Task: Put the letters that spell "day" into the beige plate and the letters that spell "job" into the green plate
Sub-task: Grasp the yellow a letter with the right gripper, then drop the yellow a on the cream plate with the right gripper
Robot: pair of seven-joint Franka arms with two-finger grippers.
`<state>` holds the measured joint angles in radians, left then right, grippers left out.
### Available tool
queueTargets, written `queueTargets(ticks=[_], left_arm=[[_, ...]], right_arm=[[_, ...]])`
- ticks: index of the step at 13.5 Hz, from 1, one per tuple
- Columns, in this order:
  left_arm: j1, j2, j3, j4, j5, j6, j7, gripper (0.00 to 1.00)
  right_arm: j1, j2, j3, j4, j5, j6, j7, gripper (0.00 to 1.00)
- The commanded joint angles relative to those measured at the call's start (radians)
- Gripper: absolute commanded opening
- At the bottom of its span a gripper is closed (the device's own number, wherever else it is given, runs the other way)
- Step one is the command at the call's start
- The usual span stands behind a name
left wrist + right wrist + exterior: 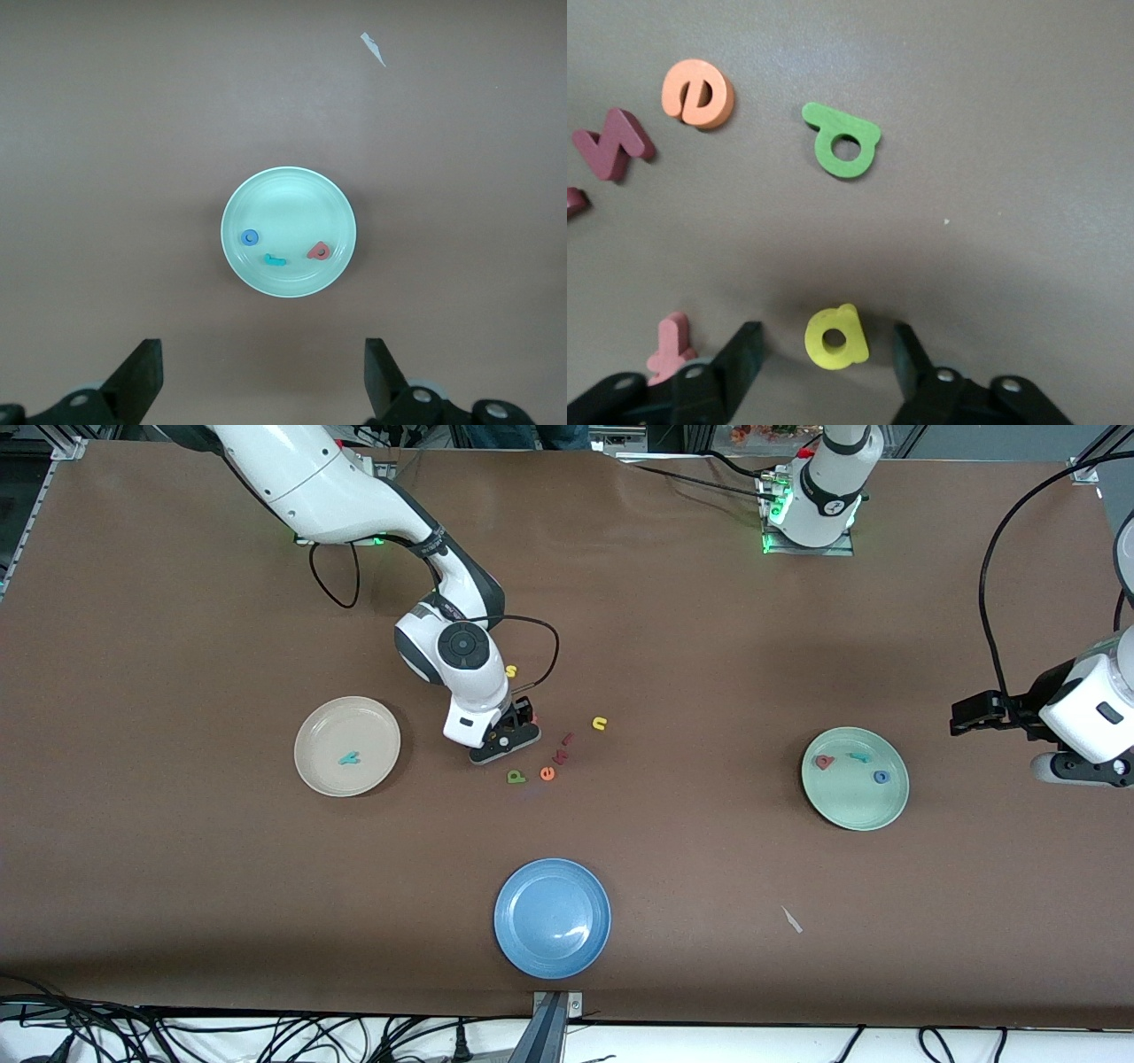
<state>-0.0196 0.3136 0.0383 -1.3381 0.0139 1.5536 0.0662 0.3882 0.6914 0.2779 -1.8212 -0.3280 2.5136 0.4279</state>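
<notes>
My right gripper (828, 350) is down at the table, open, with the yellow "a" (835, 336) between its fingers and a gap on each side. The green "d" (843, 142) (516, 777) lies nearby on the table. In the front view the right hand (505, 740) hides the "a". The teal "y" (349, 759) lies in the beige plate (310, 731). The green plate (850, 815) (288, 190) holds the red "b" (320, 252), teal "j" (275, 259) and blue "o" (251, 237). My left gripper (263, 372) waits open, high over the table beside the green plate.
An orange "e" (547, 773), dark red letters (559, 756), a yellow "n" (600, 724) and a yellow "s" (510, 670) lie around the right hand. A pink letter (671, 345) sits by one finger. A blue plate (552, 917) is nearer the front camera. A paper scrap (792, 919) lies nearby.
</notes>
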Motion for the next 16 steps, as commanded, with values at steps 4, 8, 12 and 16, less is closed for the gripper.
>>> queueTargets(ticks=[4,8,12,16], left_arm=[[0.004,-0.014,0.003,-0.01,-0.011,0.0,0.017,1.0],[0.006,-0.014,0.005,-0.012,-0.011,0.0,0.017,1.0],[0.004,-0.016,0.003,-0.013,0.006,0.0,0.017,1.0],[0.004,-0.016,0.003,-0.013,0.015,0.0,0.017,1.0]], right_arm=[[-0.003,-0.003,-0.009,-0.035,-0.019,0.016,0.011,0.31],[-0.023,-0.044,-0.009,-0.036,-0.014,-0.01,-0.006,0.16],[-0.132,-0.157,0.0,-0.041,-0.002,-0.183,-0.119,0.16],[-0.3,-0.292,-0.002,-0.159,-0.002,-0.24,-0.398,0.17]])
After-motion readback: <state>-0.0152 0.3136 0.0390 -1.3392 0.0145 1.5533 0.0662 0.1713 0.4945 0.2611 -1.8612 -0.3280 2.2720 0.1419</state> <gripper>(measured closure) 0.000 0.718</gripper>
